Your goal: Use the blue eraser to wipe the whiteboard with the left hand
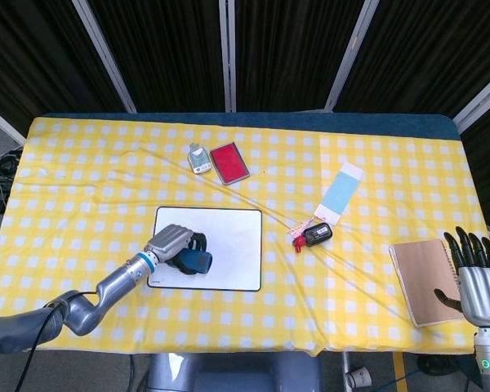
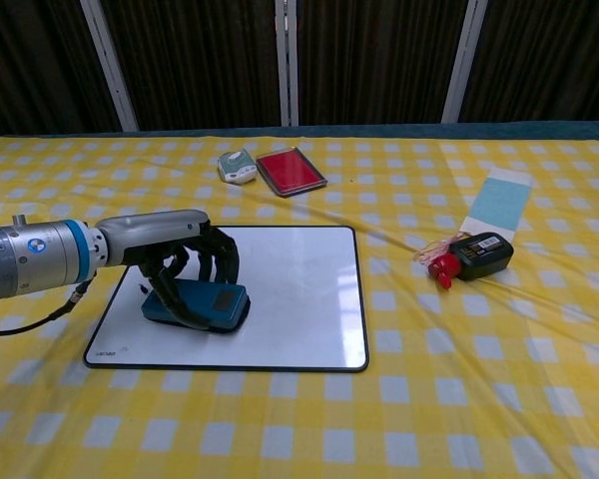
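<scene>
The white whiteboard (image 1: 229, 241) (image 2: 290, 289) with a black frame lies on the yellow checked cloth. My left hand (image 1: 175, 243) (image 2: 185, 261) grips the blue eraser (image 1: 198, 261) (image 2: 202, 305) from above and presses it flat on the board's left-front part. The board's surface looks blank. My right hand (image 1: 476, 278) shows only in the head view, at the lower right table edge beside a brown notebook (image 1: 426, 280), fingers spread and holding nothing.
A red case (image 1: 229, 162) (image 2: 291, 170) and a small grey-green device (image 1: 199, 158) (image 2: 238, 166) lie behind the board. To its right sit a black bottle with a red cap (image 1: 314, 235) (image 2: 471, 256) and a light blue card (image 1: 340, 193) (image 2: 499, 203).
</scene>
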Available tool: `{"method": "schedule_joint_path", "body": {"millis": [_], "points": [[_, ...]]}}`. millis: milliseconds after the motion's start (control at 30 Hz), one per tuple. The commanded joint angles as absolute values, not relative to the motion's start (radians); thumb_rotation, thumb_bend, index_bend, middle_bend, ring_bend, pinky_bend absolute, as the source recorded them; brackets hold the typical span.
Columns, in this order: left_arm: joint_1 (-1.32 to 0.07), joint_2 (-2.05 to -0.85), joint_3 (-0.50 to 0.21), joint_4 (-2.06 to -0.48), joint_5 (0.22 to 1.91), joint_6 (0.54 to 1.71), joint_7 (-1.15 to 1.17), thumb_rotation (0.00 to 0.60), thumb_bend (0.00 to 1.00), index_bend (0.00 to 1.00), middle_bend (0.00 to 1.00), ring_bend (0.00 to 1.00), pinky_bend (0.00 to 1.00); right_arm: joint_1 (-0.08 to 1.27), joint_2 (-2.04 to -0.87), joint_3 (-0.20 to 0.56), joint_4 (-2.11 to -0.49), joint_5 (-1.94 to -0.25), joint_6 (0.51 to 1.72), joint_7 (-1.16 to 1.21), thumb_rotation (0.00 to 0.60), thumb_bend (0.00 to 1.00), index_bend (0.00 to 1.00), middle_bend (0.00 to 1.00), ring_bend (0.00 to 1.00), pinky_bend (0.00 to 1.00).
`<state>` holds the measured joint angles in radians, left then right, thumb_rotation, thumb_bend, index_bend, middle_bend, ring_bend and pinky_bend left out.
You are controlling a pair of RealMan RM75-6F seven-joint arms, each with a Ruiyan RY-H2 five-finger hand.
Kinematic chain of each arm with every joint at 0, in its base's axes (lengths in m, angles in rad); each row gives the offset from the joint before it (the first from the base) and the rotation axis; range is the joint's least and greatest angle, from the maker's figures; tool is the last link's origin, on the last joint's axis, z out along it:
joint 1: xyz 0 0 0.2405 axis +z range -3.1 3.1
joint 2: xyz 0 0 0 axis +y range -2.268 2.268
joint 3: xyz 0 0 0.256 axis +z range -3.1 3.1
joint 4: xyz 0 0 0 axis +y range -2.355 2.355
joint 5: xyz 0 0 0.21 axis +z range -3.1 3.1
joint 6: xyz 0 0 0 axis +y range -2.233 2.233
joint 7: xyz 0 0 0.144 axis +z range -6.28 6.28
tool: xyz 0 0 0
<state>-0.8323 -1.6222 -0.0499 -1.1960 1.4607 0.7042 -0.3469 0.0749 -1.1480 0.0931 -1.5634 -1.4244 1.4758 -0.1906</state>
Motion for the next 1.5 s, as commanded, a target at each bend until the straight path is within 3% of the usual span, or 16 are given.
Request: {"method": "schedule_joint_path", "body": {"millis": [33,667,1200,1500], "points": [[-0.841,-1.618,-0.049,-1.195,1.449,0.694,-0.313,0.6,0.31,0.65,0.48,0.44,0.63,0.074,-1.147,0.094,-1.563,-1.423,1.477,-0.189,0.6,0.0,0.03,0.0,0.0,0.0],[-0.819,-1.597,-0.055,-1.044,1.405,0.686,-0.364,0.6,0.31,0.65,0.48,0.44,0.63,0.075,-1.146,0.092,-1.57,-1.428,1.478,-0.192,0.6,0.0,0.03,0.0,0.0,0.0],[-0.823,-1.576,0.011,-1.179,1.539,0.751,-0.466,0.6,0.32,0.66,0.48,0.45,0.63,0.071,-1.144,0.093,-1.568,-1.423,1.481,-0.19,0.6,0.0,0.03,0.0,0.0,0.0],[-0.828,-1.587,-0.002,-1.118,1.501,0.734,-0.466,0.6,0.32,0.66,0.48,0.45,0.63,0.072,-1.143,0.093,-1.57,-1.424,1.48,-0.19,0.6,0.0,0.03,0.0,0.0,0.0]]}}
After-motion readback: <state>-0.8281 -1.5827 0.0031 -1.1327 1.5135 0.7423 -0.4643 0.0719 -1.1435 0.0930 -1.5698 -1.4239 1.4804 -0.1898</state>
